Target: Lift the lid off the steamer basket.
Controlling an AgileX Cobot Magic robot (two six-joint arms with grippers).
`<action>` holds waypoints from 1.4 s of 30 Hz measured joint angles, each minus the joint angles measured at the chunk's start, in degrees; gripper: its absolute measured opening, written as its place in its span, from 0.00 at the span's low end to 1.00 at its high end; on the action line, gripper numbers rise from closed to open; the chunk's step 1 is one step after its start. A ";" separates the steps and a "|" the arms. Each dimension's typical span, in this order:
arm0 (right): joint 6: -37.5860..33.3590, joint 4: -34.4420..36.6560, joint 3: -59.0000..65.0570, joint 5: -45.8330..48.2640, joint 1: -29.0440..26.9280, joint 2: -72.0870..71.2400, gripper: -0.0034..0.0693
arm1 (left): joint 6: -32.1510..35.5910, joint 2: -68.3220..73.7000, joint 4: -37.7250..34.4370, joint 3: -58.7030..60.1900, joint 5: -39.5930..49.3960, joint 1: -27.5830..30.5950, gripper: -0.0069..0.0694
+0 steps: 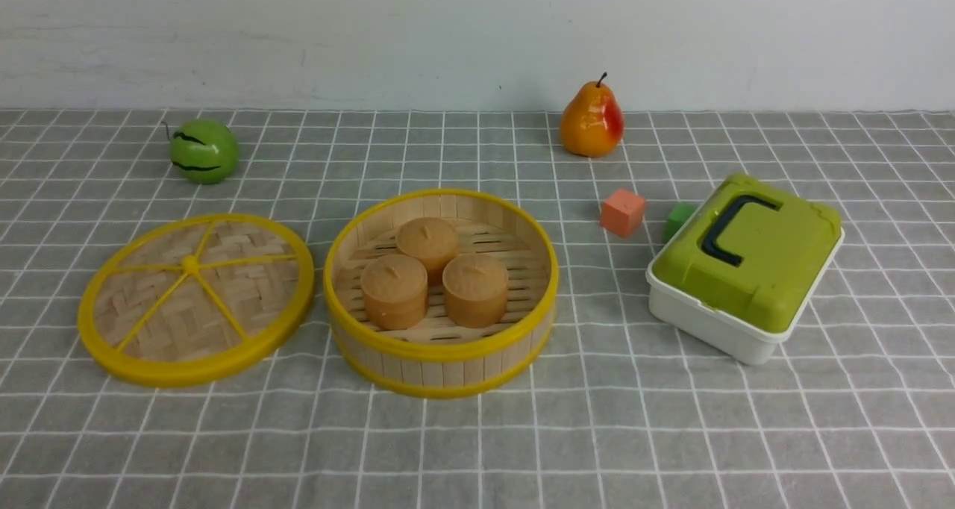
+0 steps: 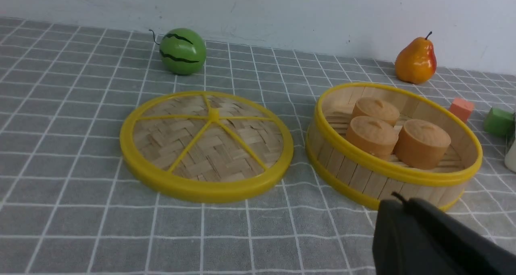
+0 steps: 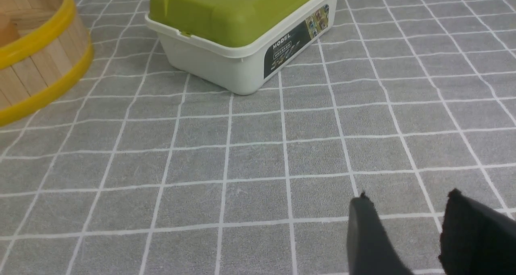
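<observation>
Left gripper: one, jaws closed together, nothing held, high over the cloth, just short of the near wall of the basket. Right gripper: one, jaws parted, nothing between them, over the cloth, well apart from the box. Neither gripper shows in the front view.

Basket: one, uncovered, upright at mid-table. Contents: three tan buns, clustered close together. Lid: one, off the basket, lying flat on the cloth just beside it on the left, with a narrow gap between the rims.

Farther out:
- One green melon, behind the lid.
- One pear, upright near the wall.
- Two cubes between basket and box: orange cube and green cube, the latter partly hidden by the box.
- One box, white, with its green top shut.
</observation>
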 joint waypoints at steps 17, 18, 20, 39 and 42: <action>0.00 0.00 0.00 0.00 0.00 0.00 0.38 | -6.59 0.00 4.33 16.63 -11.93 0.00 0.07; 0.00 0.00 0.00 0.00 -0.02 0.00 0.38 | -7.38 0.00 5.58 16.76 -11.85 0.00 0.07; 0.00 0.00 0.00 0.00 0.00 0.00 0.38 | -9.76 0.00 8.28 16.82 -11.41 -0.05 0.07; 0.00 0.00 0.00 0.00 0.00 0.00 0.38 | -7.32 0.00 13.67 17.03 -8.60 -4.67 0.07; 0.00 0.00 0.00 0.00 0.00 0.00 0.38 | -7.13 0.00 13.53 17.03 -8.60 -4.67 0.07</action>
